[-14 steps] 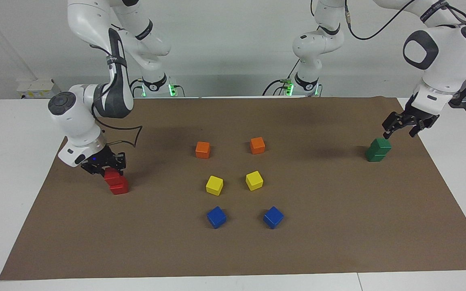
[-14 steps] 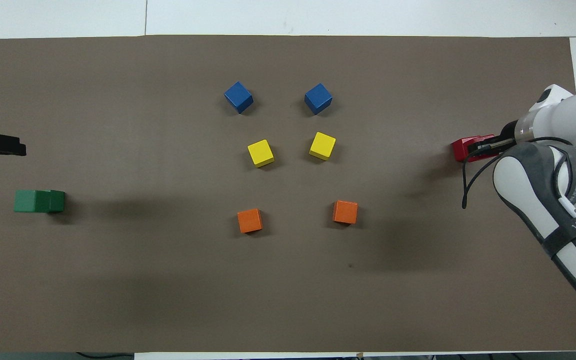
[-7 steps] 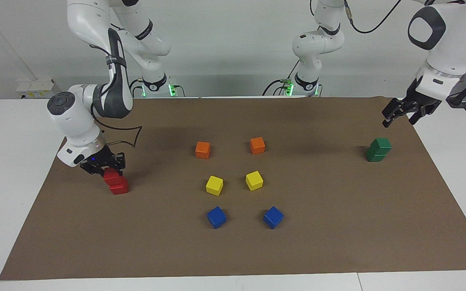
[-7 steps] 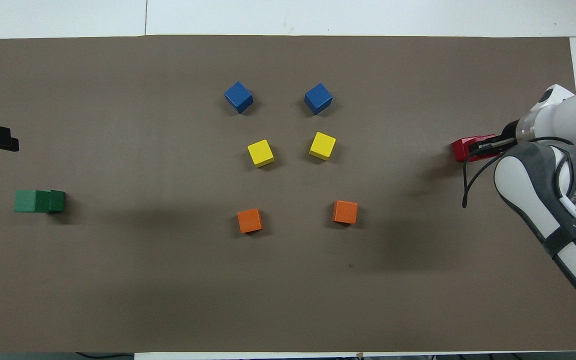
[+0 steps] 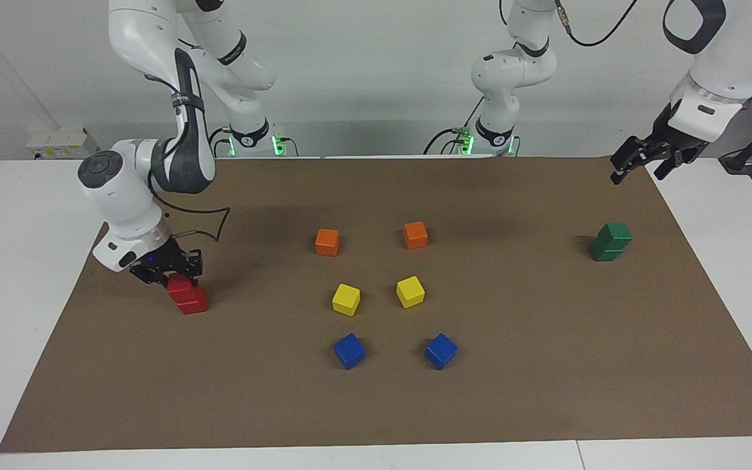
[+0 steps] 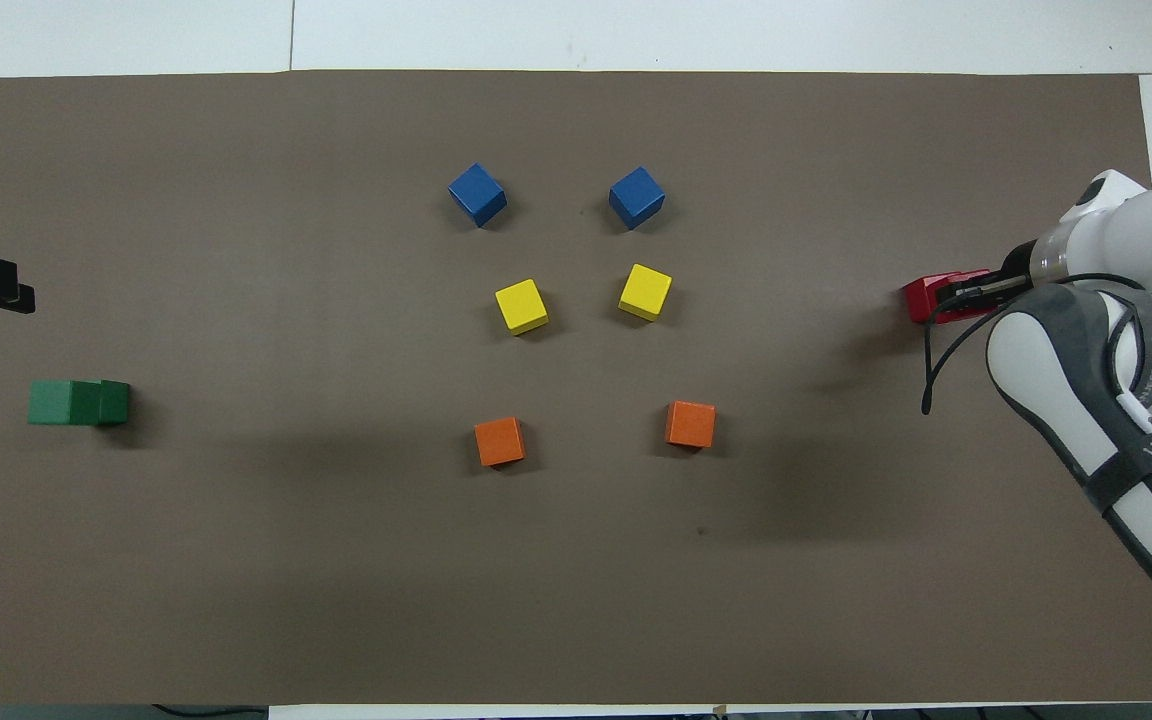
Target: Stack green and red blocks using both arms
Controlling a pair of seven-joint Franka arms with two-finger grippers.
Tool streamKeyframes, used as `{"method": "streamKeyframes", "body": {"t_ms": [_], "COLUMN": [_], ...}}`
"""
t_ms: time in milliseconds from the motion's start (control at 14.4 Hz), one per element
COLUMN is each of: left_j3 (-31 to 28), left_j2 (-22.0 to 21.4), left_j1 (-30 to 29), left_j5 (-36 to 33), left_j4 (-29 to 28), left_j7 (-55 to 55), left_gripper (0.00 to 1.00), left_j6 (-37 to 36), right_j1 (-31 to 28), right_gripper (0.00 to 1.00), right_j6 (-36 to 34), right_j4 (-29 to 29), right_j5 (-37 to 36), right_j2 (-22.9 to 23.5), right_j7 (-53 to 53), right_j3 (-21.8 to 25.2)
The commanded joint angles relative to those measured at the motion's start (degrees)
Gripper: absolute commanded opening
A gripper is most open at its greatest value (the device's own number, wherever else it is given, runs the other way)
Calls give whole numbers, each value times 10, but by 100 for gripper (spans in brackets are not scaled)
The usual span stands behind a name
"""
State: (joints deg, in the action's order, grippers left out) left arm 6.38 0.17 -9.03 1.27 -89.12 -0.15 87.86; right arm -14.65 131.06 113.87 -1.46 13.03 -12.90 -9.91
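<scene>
Releasing cleanly matters now: the right gripper (image 5: 168, 269) sits at the top red block (image 5: 180, 286) of the 2-block red stack, grip state unclear, so lift straight up. The left gripper (image 5: 639, 158) hangs open and empty, above the green stack (image 5: 610, 241).

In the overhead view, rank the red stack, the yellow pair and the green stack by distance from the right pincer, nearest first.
1. Red stack: under the right pincer, at the right arm's end.
2. Yellow pair: mid-mat.
3. Green stack: at the left arm's end, below the raised left pincer.
</scene>
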Motion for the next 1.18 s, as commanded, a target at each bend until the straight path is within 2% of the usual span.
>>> {"method": "streamKeyframes", "body": {"t_ms": [0,209,418,975,1044,1114], "left_j3": [-14,-28,-58,-52,-52,-52], "left_j2": [-20,-42,-42,-43,-43,-43], "left_j1": [16,35,77,75,75,75], "left_j5": [-2,-2,-3,-1,-1,-2], "left_j4": [3,-12,-18,-26,-26,-26], "left_j7": [-7,-8,-29,-30,-28,-27], "left_gripper": [100,100,100,100,100,100], "left_j6": [-26,-25,-20,0,-1,-1], "right_j1": [-5,-5,-5,-4,-1,-1], "right_gripper": [0,0,0,0,13,31], "right_j6": [10,12,20,21,23,24], "right_j4": [-1,1,4,4,4,4], "right_j5": [-8,-8,-8,-8,-8,-8], "right_j2": [4,3,3,3,3,3], "right_j7": [5,-19,-36,-39,-38,-38], "right_j3": [-4,-4,-4,-4,-4,-4]}}
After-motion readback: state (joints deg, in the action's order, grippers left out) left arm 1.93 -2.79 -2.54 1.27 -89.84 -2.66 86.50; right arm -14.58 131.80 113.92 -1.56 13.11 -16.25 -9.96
